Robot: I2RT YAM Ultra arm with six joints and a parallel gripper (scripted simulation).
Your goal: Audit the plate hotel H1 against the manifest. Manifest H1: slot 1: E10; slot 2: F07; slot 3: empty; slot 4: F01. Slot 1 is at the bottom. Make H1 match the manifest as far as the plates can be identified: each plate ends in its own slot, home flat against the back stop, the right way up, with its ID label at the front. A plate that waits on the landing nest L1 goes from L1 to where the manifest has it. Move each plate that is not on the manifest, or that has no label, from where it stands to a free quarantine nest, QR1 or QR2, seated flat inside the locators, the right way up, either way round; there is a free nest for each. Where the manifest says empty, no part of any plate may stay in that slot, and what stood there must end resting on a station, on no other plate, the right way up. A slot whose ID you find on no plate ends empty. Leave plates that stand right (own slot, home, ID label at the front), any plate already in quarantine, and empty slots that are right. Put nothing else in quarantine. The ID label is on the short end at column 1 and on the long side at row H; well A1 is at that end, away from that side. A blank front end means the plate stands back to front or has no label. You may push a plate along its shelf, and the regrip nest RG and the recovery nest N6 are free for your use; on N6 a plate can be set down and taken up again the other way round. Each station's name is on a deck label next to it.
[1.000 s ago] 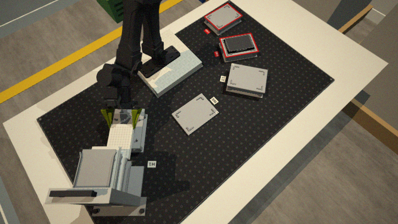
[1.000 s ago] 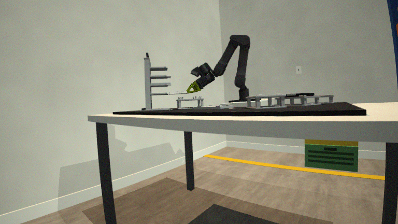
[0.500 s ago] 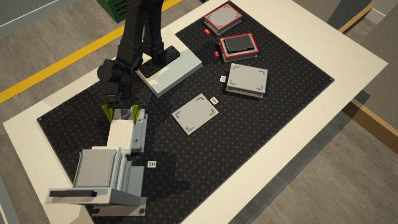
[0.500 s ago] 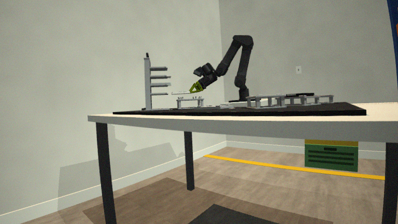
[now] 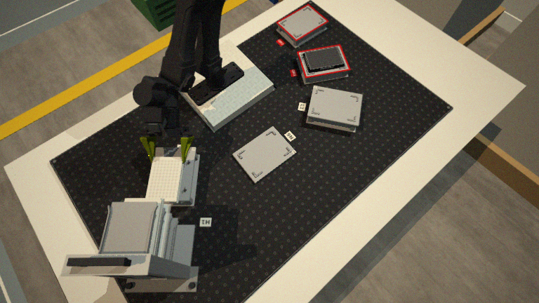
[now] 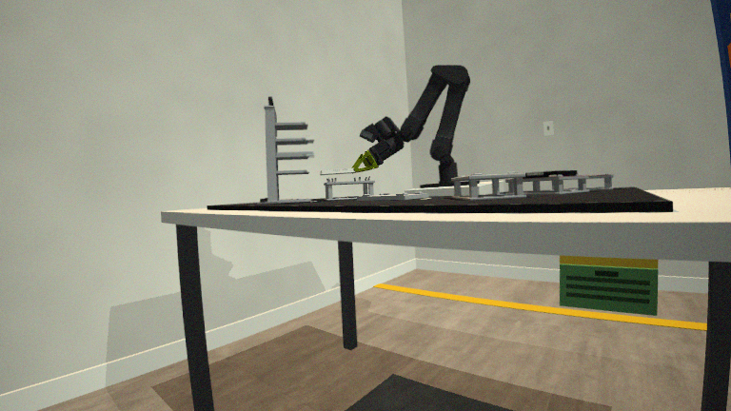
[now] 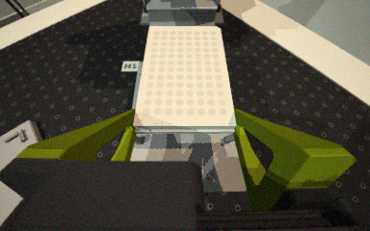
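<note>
A white table carries a black dotted deck mat; wood floor with a yellow line and pale walls surround it. The small deck labels are mostly too blurred to read, and the hotel H1 hides its own slots from above. The dark arm reaches down and forward, wrist tilted low. Its gripper stands wide, green fingers flanking the near short end of the white well plate, which is held level above the small stand in front of H1, gripped on that end. A dark plate sits in a red-edged nest.
</note>
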